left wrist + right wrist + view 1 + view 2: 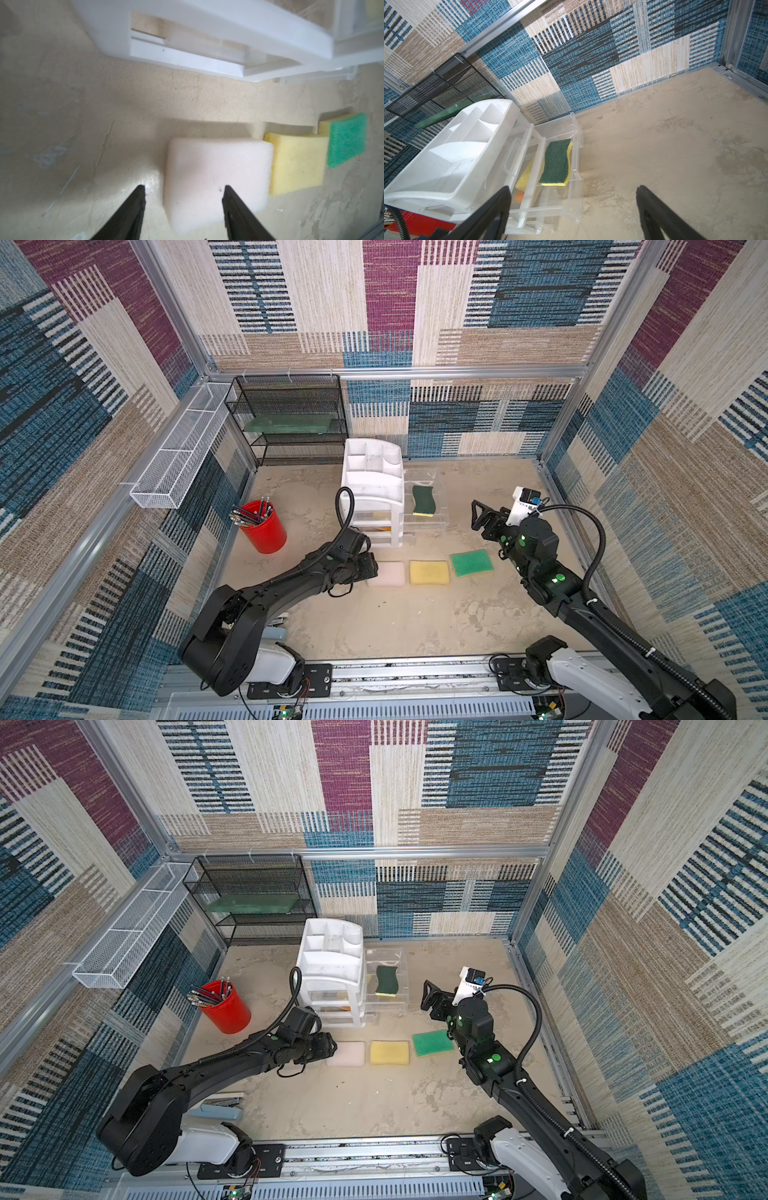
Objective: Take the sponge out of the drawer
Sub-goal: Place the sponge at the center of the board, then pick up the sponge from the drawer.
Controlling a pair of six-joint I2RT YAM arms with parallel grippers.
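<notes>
The white drawer chest (372, 489) stands mid-table. Its top clear drawer (576, 133) is pulled out to the right. A dark green sponge (423, 500) with a yellow underside lies in that drawer, also seen in the right wrist view (556, 162). My right gripper (478, 514) hangs open to the right of the drawer, and nothing is between its fingers (573, 188). My left gripper (184, 187) is open low over a pale pink sponge (216, 178) lying on the table in front of the chest. One fingertip is over the pink sponge and one over bare table.
A yellow sponge (429, 572) and a light green sponge (471, 563) lie in a row right of the pink one. A red cup of pens (264, 531) stands left of the chest. A black mesh rack (291, 418) and a white wire basket (178, 452) sit at the back left.
</notes>
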